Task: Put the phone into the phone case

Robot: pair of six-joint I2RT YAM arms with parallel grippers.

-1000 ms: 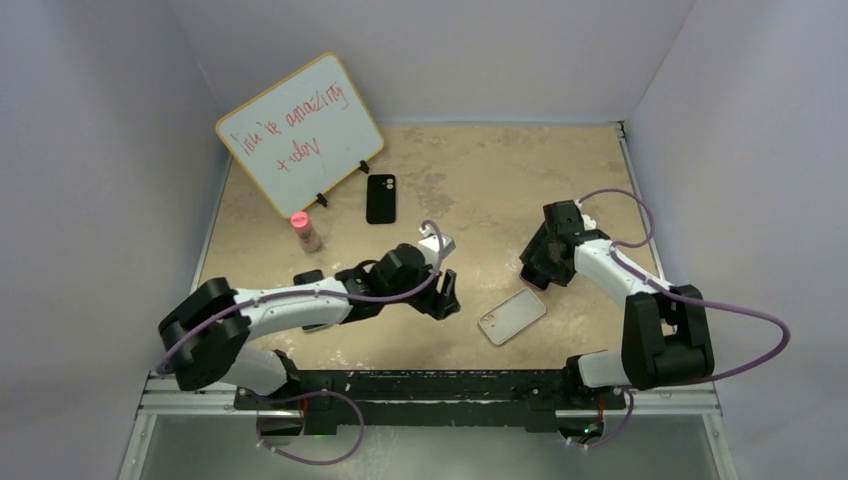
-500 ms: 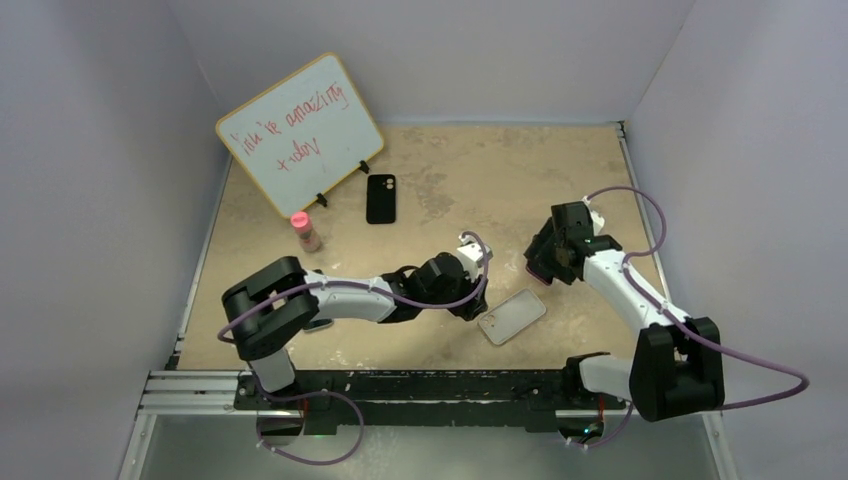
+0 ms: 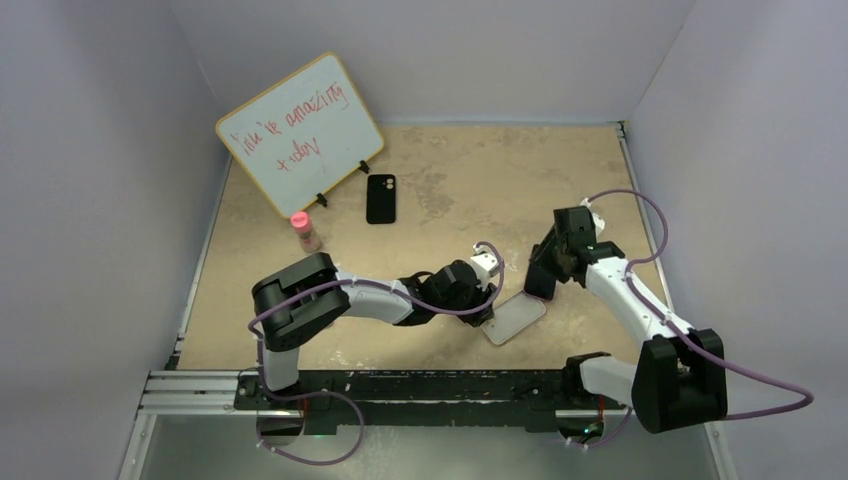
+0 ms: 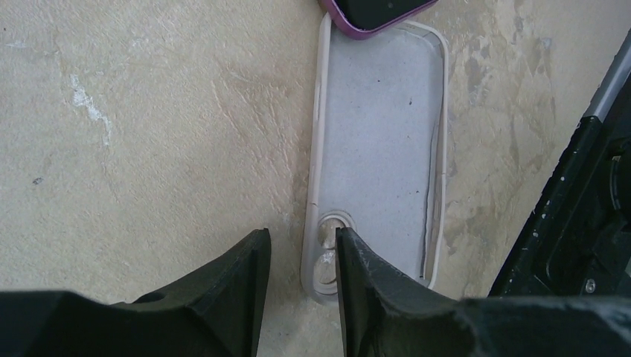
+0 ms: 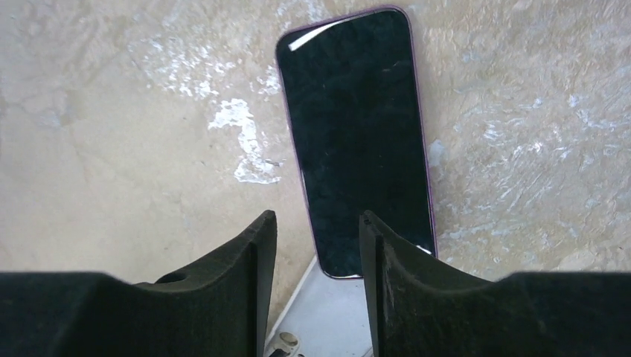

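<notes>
**Phone**: screen up, one end overlapping the whitish phone case at the end opposite its camera cutout. Both lie near the tabletop's near edge, right of middle.

**Left gripper**: narrow, straddles the case wall by the cutout without pinching it.

**Right gripper**: half-wide, hangs empty above the phone.

**Risk:** the light shell may skid, leaving the phone riding its rim.

**Count:** one phone, one case, one black phone-shaped slab, one whiteboard, one bottle, one more phone-like item beneath the left arm.

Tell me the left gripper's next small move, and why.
Probably close the left gripper onto the long rim of the whitish case: its open fingers straddle that rim near one corner. The phone rests one end on the case's far end, so pinning the case should steady it.
</notes>
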